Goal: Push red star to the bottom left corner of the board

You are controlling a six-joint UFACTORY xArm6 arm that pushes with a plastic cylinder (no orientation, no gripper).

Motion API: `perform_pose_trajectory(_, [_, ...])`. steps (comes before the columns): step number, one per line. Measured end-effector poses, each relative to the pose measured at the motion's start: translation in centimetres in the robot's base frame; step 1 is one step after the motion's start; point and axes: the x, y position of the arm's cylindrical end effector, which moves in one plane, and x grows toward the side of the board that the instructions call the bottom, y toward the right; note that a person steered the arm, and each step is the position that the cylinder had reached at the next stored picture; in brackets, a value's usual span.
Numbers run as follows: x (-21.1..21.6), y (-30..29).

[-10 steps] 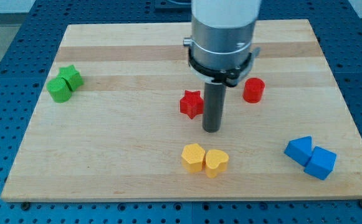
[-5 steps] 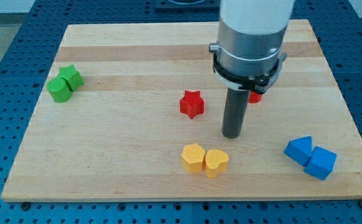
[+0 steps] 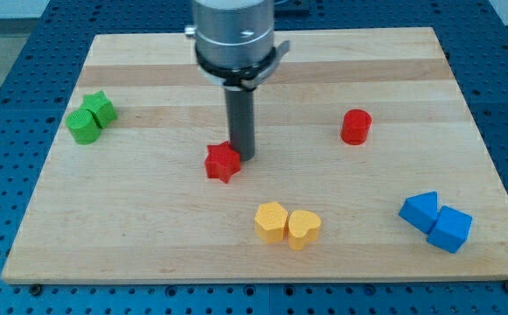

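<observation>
The arm has swung from the view's right of the red star (image 3: pixel 222 163) to its upper right, and the star has slid down-left from its earlier spot. The tip (image 3: pixel 241 157) touches it; there is no pincer. Much board (image 3: pixel 149 236) remains before the bottom left corner.

1. Surface (image 3: pixel 149 227): pale wooden board with lengthwise grain, lying on a blue perforated base (image 3: pixel 0 131).
2. Red star (image 3: pixel 222 162) lies left of centre; my tip (image 3: pixel 241 157) stands on the surface, touching the star's upper right side.
3. Red cylinder (image 3: pixel 355 127) lies right of centre, well apart from the star.
4. Green star (image 3: pixel 100 108) and green cylinder (image 3: pixel 82 126) touch at the left edge.
5. Yellow hexagon (image 3: pixel 271 221) and yellow heart (image 3: pixel 303 228) touch near the bottom.
6. Blue triangle (image 3: pixel 420 210) and blue cube (image 3: pixel 450 229) touch at bottom right.
</observation>
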Motion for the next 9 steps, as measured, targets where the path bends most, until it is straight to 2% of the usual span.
perform_pose_trajectory(1, [0.4,-2.9])
perform_pose_trajectory(3, [3.1,-3.5])
perform_pose_trajectory(5, [3.9,-3.8])
perform_pose_trajectory(8, [7.0,-9.4])
perform_pose_trajectory(9, [8.5,-9.3])
